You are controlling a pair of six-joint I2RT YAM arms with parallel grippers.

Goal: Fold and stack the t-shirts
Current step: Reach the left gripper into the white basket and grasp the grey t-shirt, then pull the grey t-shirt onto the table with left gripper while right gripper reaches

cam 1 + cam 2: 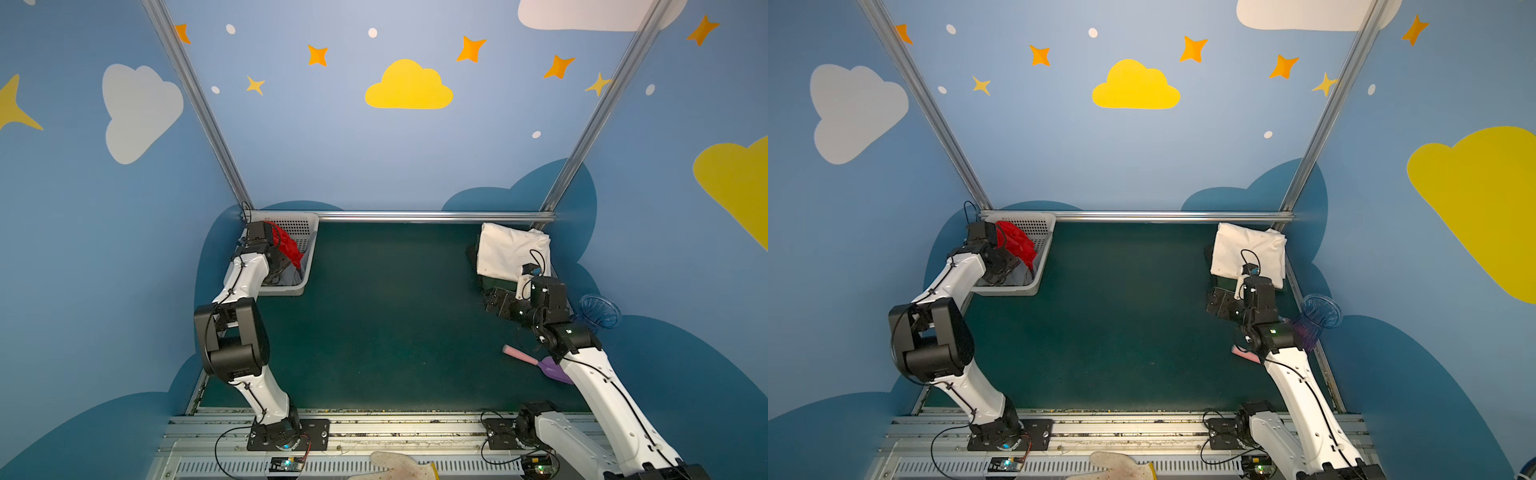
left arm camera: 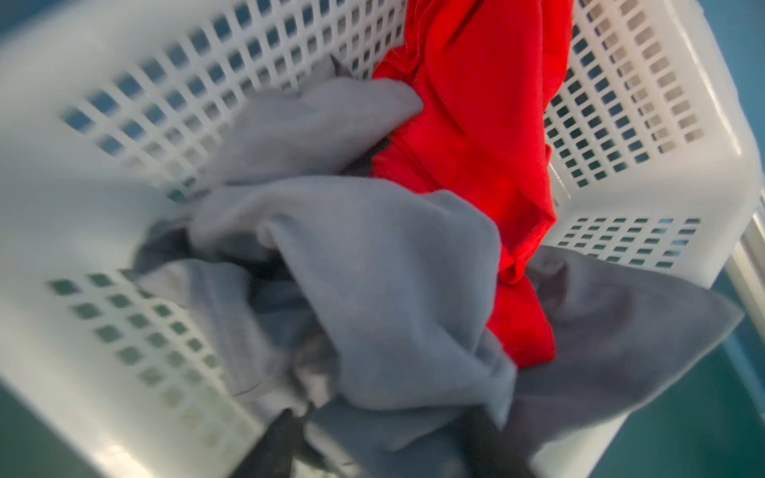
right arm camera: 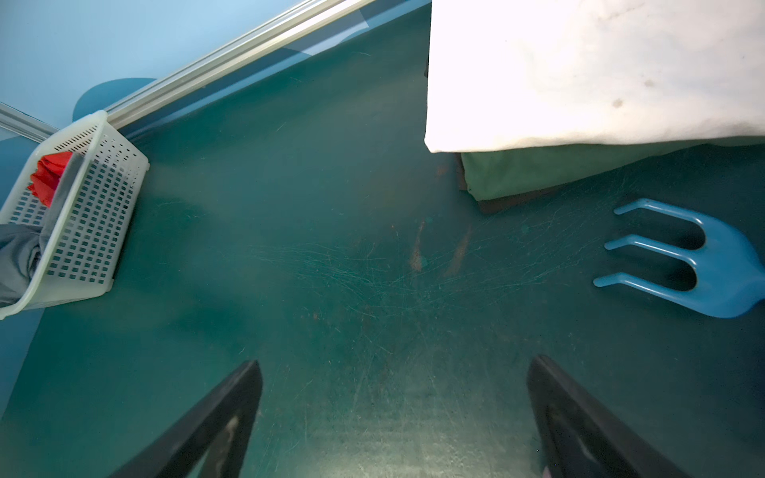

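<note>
A white perforated basket [image 1: 308, 266] [image 1: 1043, 266] [image 2: 124, 103] stands at the table's back left. In it lie the bright red t-shirt [image 1: 289, 245] [image 1: 1017, 245] [image 2: 476, 103] and the crumpled slate grey t-shirt [image 2: 372, 269]. My left gripper [image 2: 383, 418] reaches down into the basket. Its dark fingers [image 2: 281, 438] stand on either side of a grey fold, blurred. The cream-white t-shirt [image 1: 507, 249] [image 1: 1246, 249] [image 3: 579, 70] lies folded at the back right on a green layer [image 3: 517, 174]. Just in front of it my right gripper [image 1: 494, 301] [image 3: 395, 362] hangs open over bare mat.
A blue toy rake [image 3: 703, 265] lies beside the folded pile. A pink-handled purple scoop [image 1: 536, 361] and a clear blue cup [image 1: 600, 311] [image 1: 1323, 311] sit by the right arm. An aluminium rail [image 1: 415, 217] bounds the back of the green mat [image 1: 395, 316].
</note>
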